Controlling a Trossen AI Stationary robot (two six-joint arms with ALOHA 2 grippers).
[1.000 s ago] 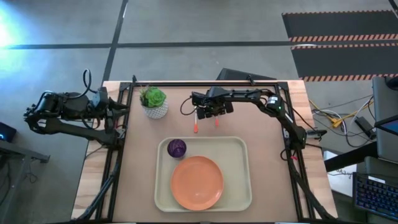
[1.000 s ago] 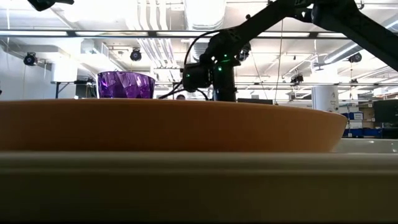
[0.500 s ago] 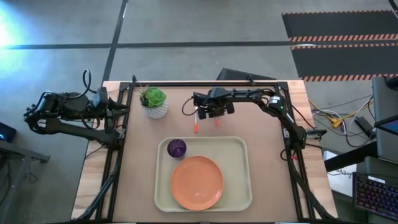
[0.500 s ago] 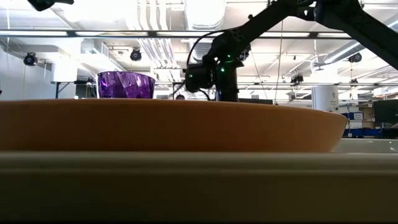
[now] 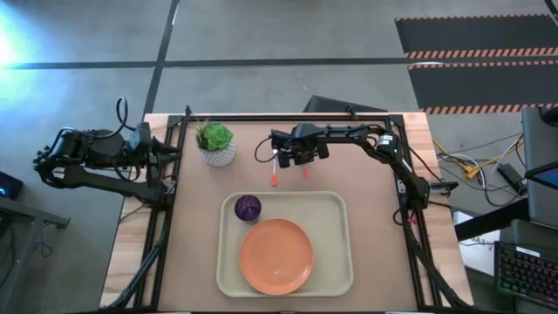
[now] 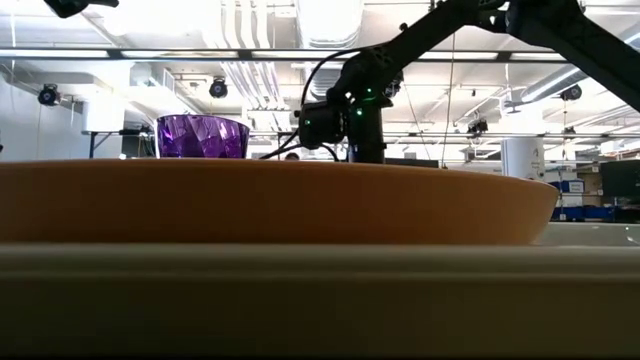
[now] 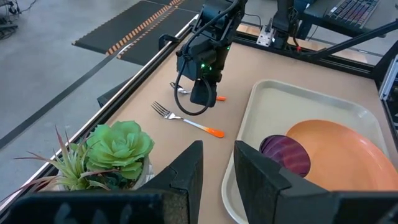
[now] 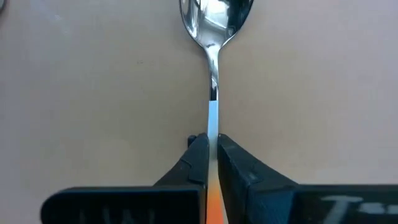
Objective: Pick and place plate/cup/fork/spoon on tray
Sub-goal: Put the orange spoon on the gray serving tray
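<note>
The spoon (image 8: 216, 37) lies on the table beyond the tray's far rim, with my right gripper (image 8: 212, 146) shut on it; in the high view its orange-red handle (image 5: 304, 173) pokes out below the gripper (image 5: 301, 160). The fork (image 5: 274, 172) lies just left of the spoon, flat on the table, tines toward the far edge. The cream tray (image 5: 336, 214) holds the orange plate (image 5: 275, 255) and the purple cup (image 5: 248, 208). My left gripper (image 7: 216, 168) waits open off the table's left edge. My right gripper pinches the spoon's handle between its two fingers, at the pale part between the metal stem and the orange-red. The fingers come from above, one on each side of the handle. The spoon lies flat on the table, bowl (image 8: 216, 15) toward the far edge.
A white pot with a green plant (image 5: 216, 144) stands at the far left of the table, left of the fork. Bare brown tabletop lies between the cutlery and the tray's far rim (image 5: 283, 194). Black frame rails run along the table's left and right sides.
My right gripper has edged a little toward the table's right edge over the spoon. The spoon, fork, plate and cup lie where they were.
</note>
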